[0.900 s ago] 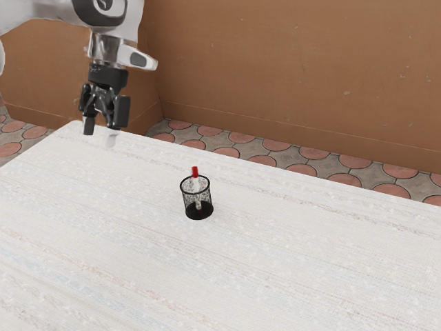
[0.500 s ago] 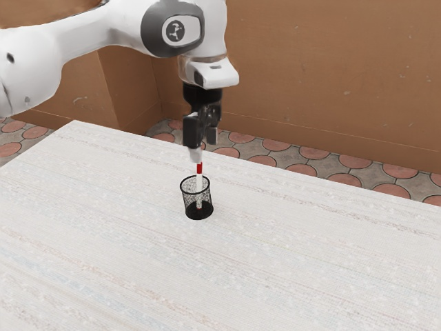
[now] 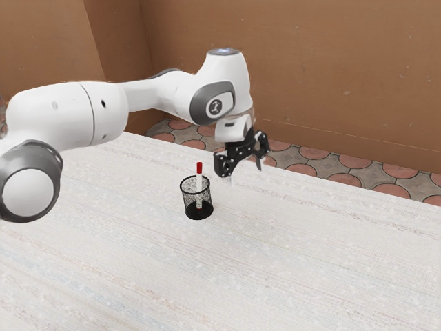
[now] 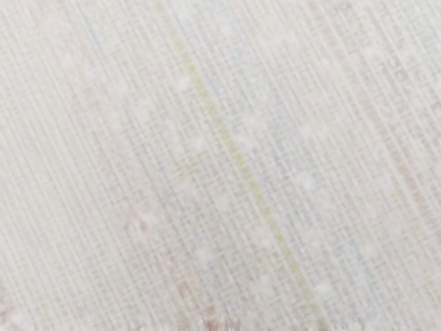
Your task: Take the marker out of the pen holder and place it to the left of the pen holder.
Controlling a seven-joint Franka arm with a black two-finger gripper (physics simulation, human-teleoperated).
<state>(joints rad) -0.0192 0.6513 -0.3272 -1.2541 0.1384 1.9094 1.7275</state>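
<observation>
While the red-capped marker [image 3: 199, 180] stands pretty much upright in the pen holder [image 3: 187, 200], the gripper [image 3: 245, 172] hangs over the table [image 3: 296, 262], toward the exterior view's right of it, fingers spread apart, basically let go.

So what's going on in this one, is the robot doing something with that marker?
A robot arm has its gripper above the table, off to the exterior view's right of the pen holder. The fingers stand apart with nothing between them. The red-capped marker stands in the holder, cap end up, so it has not been taken out and set beside it.
</observation>
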